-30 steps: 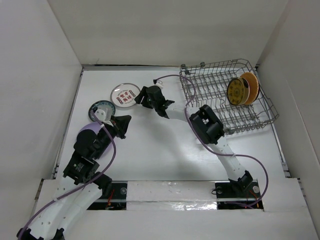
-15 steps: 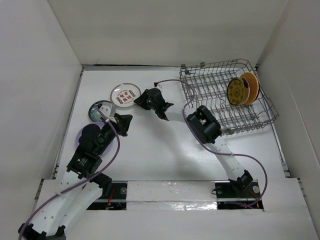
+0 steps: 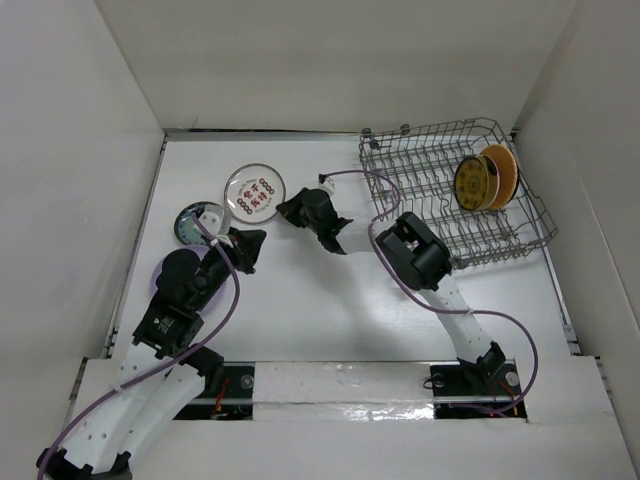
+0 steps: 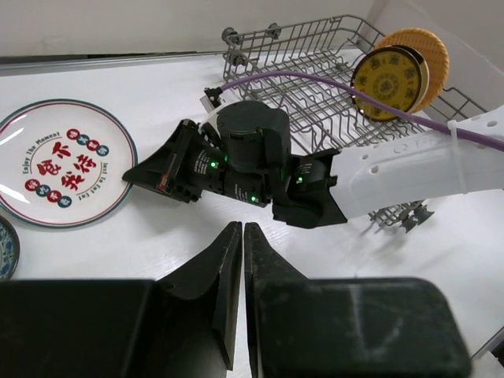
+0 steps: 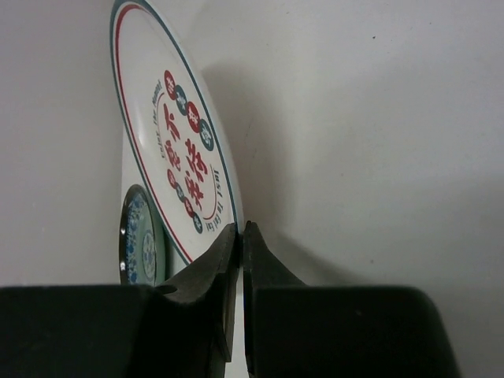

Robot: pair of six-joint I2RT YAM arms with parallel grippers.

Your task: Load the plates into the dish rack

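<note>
The rack point(image 3: 430, 165) stands at the far right of the table point(image 3: 300, 310); two plates are already in it, a yellow plate point(image 3: 472, 183) and an orange plate point(image 3: 505, 172), both on edge between the tines at its right end, which is how the rack keeps them upright. The white plate point(image 5: 173, 150) lies tilted, its near rim raised, at the far left, well apart from the rack; a plate offers only its rim, so the right gripper point(image 5: 239, 230) is low at the side, its tips right at the near rim. Its jaws are almost together, with only a thin slit; whether the rim is caught between them I cannot tell. The teal plate point(image 5: 142, 236) lies just beside the white one. The left gripper point(image 4: 240, 230) has its jaws closed on nothing and points toward the same plate from farther back; I judge it is waiting, to leave room.
</note>
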